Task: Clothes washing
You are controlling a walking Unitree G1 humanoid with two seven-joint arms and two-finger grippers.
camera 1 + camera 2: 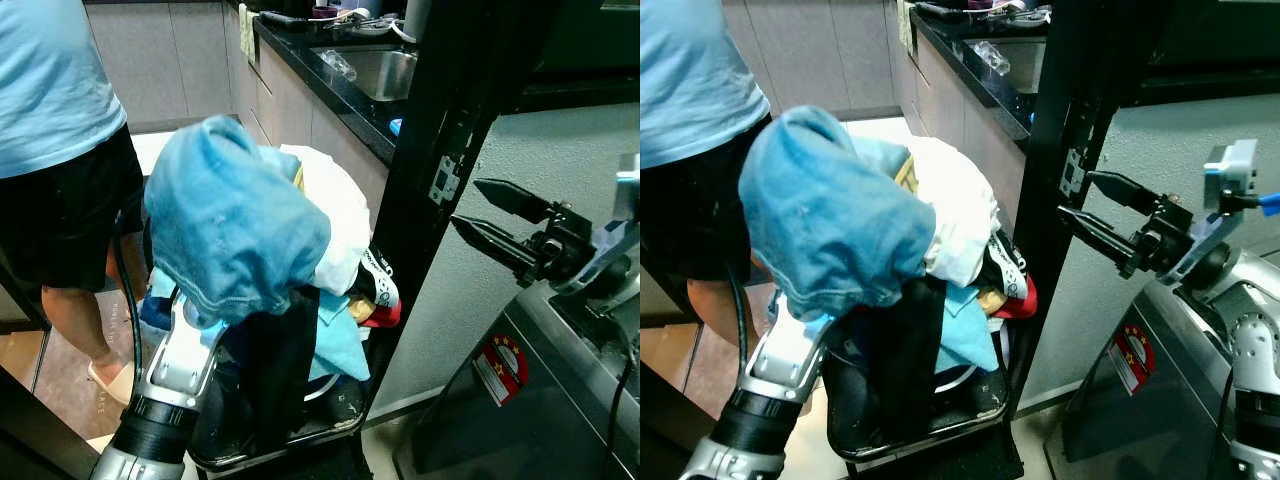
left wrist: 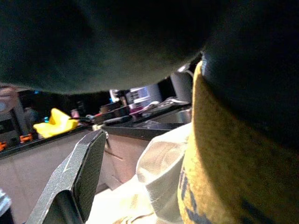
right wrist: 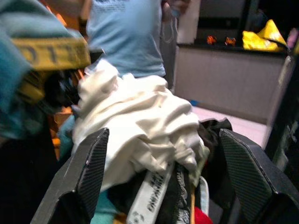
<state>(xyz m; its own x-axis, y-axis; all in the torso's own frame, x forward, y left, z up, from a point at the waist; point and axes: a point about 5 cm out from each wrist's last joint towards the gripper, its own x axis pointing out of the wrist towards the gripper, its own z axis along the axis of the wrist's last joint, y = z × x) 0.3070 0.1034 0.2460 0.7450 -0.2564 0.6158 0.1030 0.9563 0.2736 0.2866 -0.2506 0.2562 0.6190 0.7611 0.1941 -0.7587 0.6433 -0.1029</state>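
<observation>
A big blue garment (image 1: 230, 225) with a yellow band is lifted above the laundry pile, draped over my left gripper, which hides under it. In the left wrist view one black finger (image 2: 81, 175) stands wide to the side, and dark and yellow cloth (image 2: 224, 177) covers the other. Below, a black basket (image 1: 335, 410) holds a white garment (image 1: 340, 210), light blue cloth (image 1: 340, 345) and a red and black piece (image 1: 382, 300). My right gripper (image 1: 467, 204) hangs open in the air to the right of the pile, pointing at it. Its wrist view shows the white garment (image 3: 140, 126) ahead of the open fingers (image 3: 88, 168).
A person (image 1: 50, 100) in a light blue shirt stands close on the left. A black door post (image 1: 450, 120) rises between the basket and my right arm. The grey washing machine (image 1: 545, 400) is at the lower right. A dark counter with a sink (image 1: 375, 70) runs behind.
</observation>
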